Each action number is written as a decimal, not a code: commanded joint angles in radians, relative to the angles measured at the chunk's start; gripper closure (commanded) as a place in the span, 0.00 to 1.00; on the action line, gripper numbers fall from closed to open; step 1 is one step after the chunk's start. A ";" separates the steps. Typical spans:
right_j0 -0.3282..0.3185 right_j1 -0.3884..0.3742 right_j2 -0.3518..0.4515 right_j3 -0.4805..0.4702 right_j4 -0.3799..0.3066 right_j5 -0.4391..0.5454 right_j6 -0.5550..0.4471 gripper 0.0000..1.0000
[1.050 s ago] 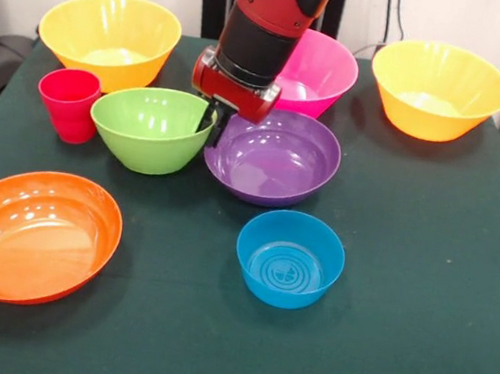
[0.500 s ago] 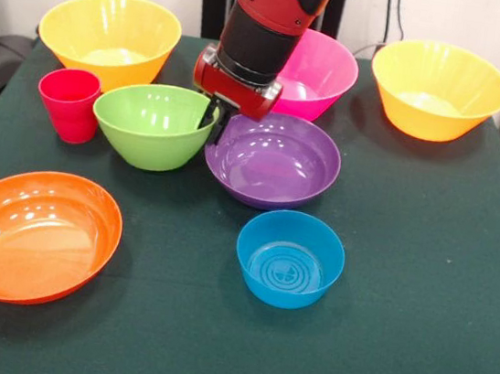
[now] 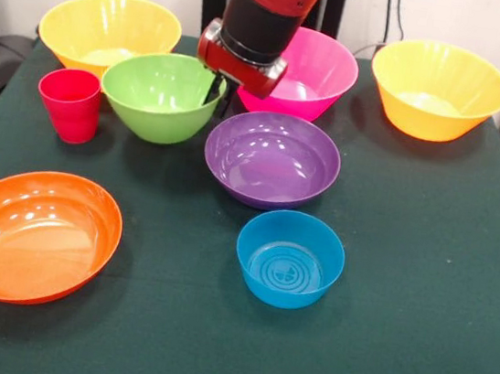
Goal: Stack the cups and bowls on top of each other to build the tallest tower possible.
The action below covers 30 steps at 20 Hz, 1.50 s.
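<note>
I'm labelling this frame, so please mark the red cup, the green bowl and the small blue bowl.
red cup (image 3: 70, 106), front view, on its outer side wall
green bowl (image 3: 157, 87), front view, on its inner wall
small blue bowl (image 3: 287, 268), front view, on its inside bottom

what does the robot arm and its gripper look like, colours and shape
The arm is a thick round column, glossy red at the top, then a black band, ending in a boxy red wrist block. Below it sits the gripper, small, dark and slim. No cables or markings show on it.
</note>
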 commanded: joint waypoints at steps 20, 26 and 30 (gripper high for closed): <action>0.106 0.142 0.082 -0.502 0.063 0.528 0.161 1.00; 0.140 0.215 0.068 -0.685 0.074 0.673 0.176 1.00; 0.153 0.270 0.062 -0.826 0.089 0.786 0.184 1.00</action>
